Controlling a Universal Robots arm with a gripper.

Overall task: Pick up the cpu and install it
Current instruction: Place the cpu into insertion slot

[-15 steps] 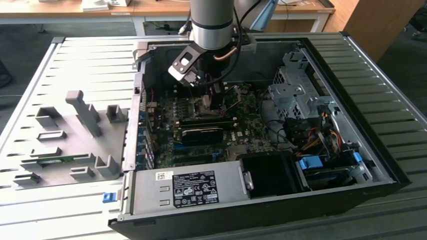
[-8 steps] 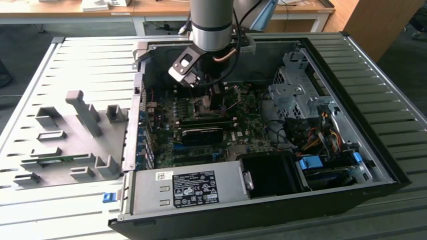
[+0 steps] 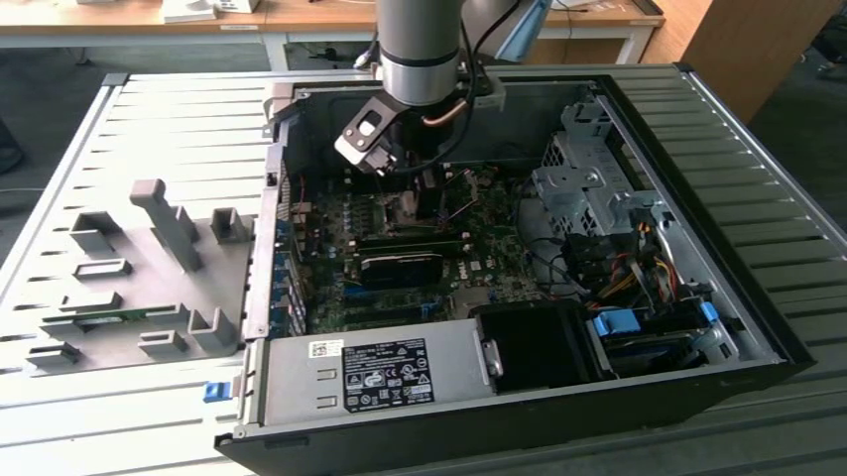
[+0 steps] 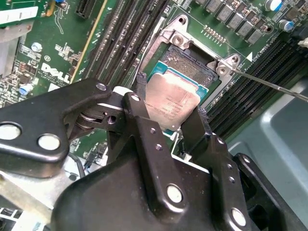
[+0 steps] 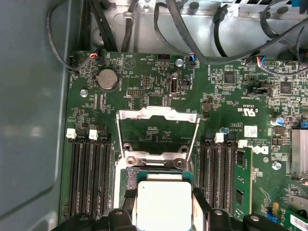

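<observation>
Down inside the computer case point(image 3: 727, 238) we are watching the gripper point(image 4: 171, 98) carrying the cpu point(image 4: 177, 103). Its two black fingers point(image 4: 144, 115) are pinching the chip by opposite edges, silver top plate facing up. The chip is hanging right over the open socket point(image 4: 188, 61) on the motherboard point(image 5: 144, 82), and the load plate point(image 5: 159, 113) is standing flipped back beyond it.

We are judging this a light, thin, stiff little part. It is not going to bend, but the smooth metal top is likely slippery and the contact side delicate. So the edge grip we are seeing looks like the right hold, keeping the fingers off both faces. The exposed socket bed beneath looks every bit as fragile.

Now for what we are missing. The chip's underside is facing away from us in both wrist views. We cannot tell whether it is touching the socket or floating just above, since the gap is hiding behind the chip and the fingers. In the second wrist view it appears slightly askew to the socket frame, though that may be the viewing angle. In the first wrist view the frame edge is cutting off the chip's near edge. In the exterior view the arm point(image 3: 417, 40) is standing in front of the socket area.
</observation>
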